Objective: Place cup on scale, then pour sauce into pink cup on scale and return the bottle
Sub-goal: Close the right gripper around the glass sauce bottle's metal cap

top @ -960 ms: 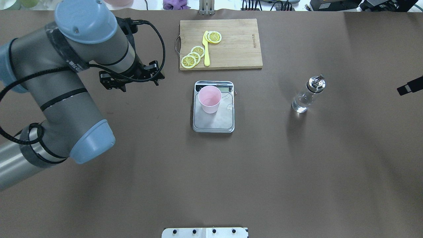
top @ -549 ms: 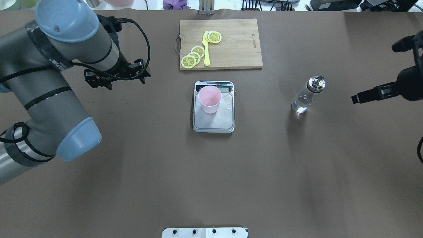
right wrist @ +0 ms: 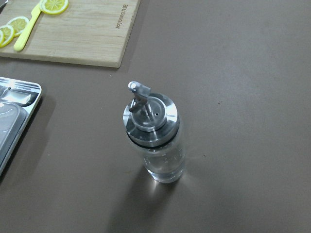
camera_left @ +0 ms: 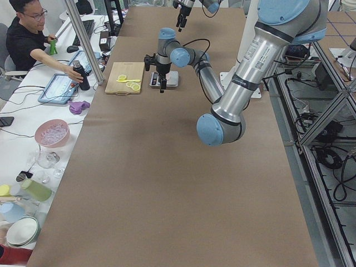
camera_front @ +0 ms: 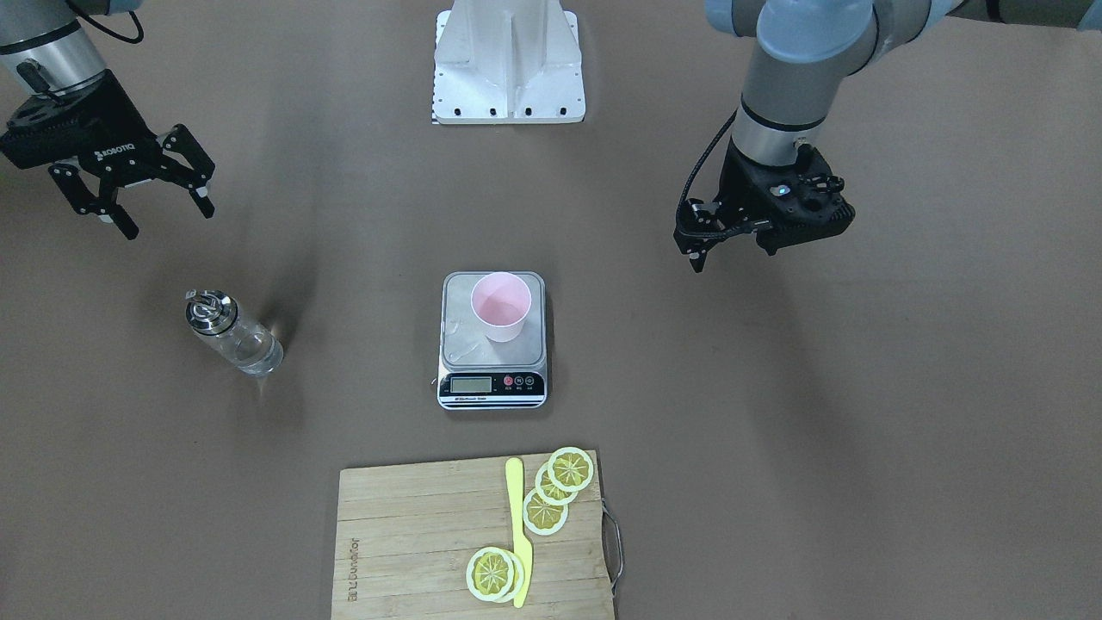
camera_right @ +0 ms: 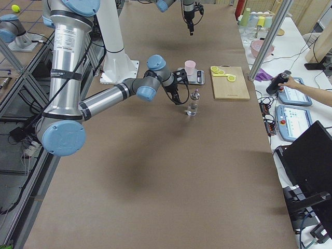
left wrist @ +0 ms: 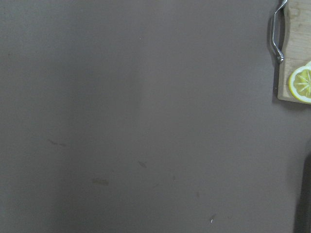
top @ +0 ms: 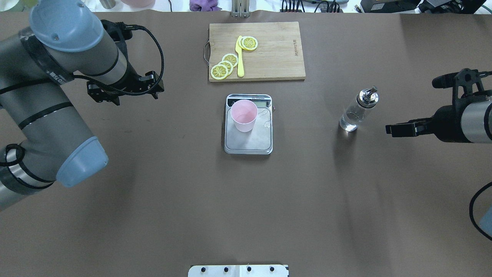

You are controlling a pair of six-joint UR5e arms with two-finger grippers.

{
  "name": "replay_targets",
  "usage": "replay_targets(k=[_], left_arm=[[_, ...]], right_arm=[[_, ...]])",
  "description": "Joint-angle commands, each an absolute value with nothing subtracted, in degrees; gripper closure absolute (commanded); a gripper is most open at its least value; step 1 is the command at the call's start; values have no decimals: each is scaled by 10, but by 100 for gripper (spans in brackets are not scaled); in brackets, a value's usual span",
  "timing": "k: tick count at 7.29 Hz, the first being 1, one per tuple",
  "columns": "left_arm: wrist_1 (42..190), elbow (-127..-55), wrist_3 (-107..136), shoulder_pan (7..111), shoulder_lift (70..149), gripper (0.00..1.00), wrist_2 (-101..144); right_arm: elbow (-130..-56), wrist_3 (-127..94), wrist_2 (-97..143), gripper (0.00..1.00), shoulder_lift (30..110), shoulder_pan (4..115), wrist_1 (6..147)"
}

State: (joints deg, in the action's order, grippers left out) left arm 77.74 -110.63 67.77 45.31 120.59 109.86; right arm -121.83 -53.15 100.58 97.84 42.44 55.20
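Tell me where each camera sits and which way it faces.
Front-facing: across the table, facing the robot; base, left hand, right hand.
Overhead: behind the robot, looking down; both arms.
Exterior left: table end; left arm nearest.
Exterior right: other end; right arm nearest.
Left wrist: down at bare table, cutting board corner; fingers unclear.
Right wrist: down at bottle; no fingers.
Shared: overhead and front-facing show cup on scale.

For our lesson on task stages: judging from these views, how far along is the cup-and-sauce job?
Done: the cup stands on the scale. In hand: the right end effector hangs open beside the bottle, not touching it; the bottle stands upright on the table. Left: grasp, pour into the cup, return the bottle.
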Motion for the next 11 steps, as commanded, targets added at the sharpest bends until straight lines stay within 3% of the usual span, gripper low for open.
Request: replay_targets(k=[1,4,11], left_arm=[[780,-1106,678,455,1202,2,1099],[780,-1103,677,457,1202,2,1100],[782,-1093,678,467,1203,2,1100]], right_arm=[[-1196,-544,921,1,976,389,503],[-1114,-555,856,1,973,365,376],[-1033,-552,730,1,905,316,365]])
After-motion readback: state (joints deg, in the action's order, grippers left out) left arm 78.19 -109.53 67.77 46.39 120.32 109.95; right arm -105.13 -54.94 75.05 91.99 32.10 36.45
